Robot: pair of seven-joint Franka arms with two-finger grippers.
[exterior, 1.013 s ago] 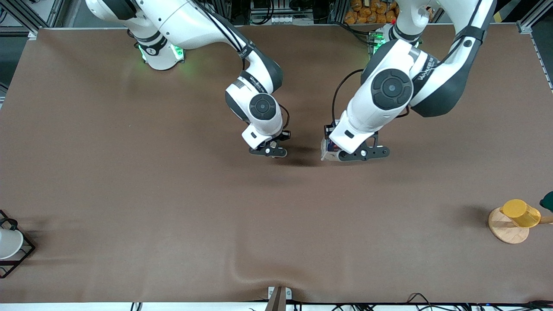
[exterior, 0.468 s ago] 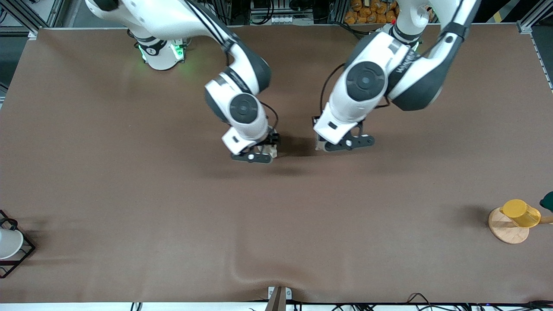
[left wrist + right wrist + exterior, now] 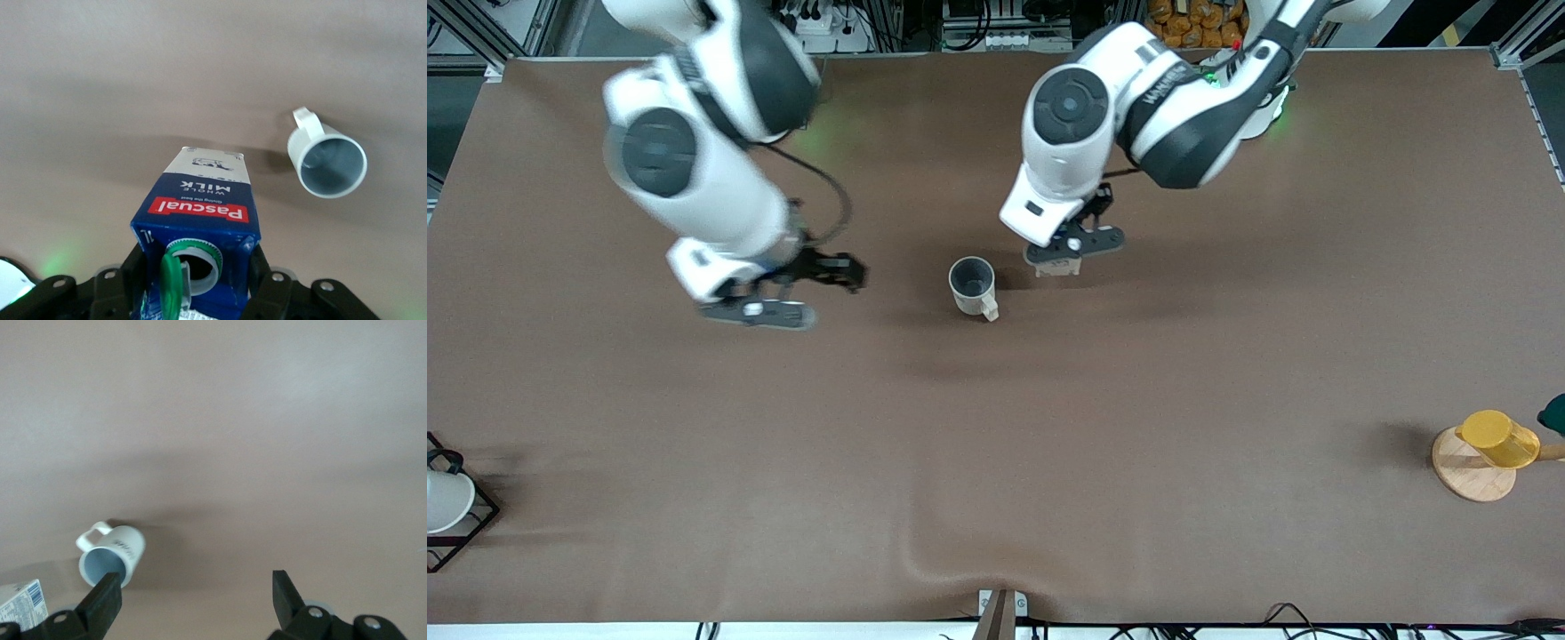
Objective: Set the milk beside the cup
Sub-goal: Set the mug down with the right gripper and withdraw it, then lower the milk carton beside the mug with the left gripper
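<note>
The cream-white cup (image 3: 972,284) with a grey inside stands upright on the brown table mat, free of both grippers. My left gripper (image 3: 1065,253) is shut on the milk (image 3: 1056,268) beside the cup, toward the left arm's end; I cannot tell if its base touches the mat. In the left wrist view the dark blue milk carton (image 3: 200,213) with green cap sits between my left gripper's (image 3: 197,273) fingers, the cup (image 3: 327,163) apart from it. My right gripper (image 3: 769,307) is open and empty, toward the right arm's end. The right wrist view shows my right gripper (image 3: 195,593), the cup (image 3: 113,557) and a carton corner (image 3: 20,603).
A yellow cup (image 3: 1496,438) sits on a wooden disc (image 3: 1467,480) near the left arm's end, a dark green object (image 3: 1554,413) beside it. A white cup in a black wire rack (image 3: 467,524) is at the right arm's end. The mat has a fold (image 3: 925,560) near the front edge.
My right gripper let go of the cup and swung away toward the right arm's end. My left gripper carried the milk closer to the cup.
</note>
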